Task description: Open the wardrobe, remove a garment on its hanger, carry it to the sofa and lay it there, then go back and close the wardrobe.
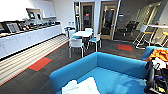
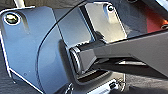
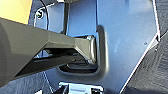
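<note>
The bright blue sofa (image 1: 112, 72) stands right in front of me in the head view, its curved low back towards the room. A white garment (image 1: 81, 87) of thin fabric lies crumpled on the seat at the near left end. I cannot tell a hanger apart from the fabric. The left wrist view and the right wrist view look onto my own dark plate and jointed bar over dark carpet.
Beyond the sofa a white table (image 1: 82, 33) stands with white chairs (image 1: 76, 44) around it. A long white counter (image 1: 27, 37) runs along the left wall. An orange cloth (image 1: 160, 53) and other clothes pile up at the sofa's right end. Wooden-framed doors (image 1: 108, 20) are at the back.
</note>
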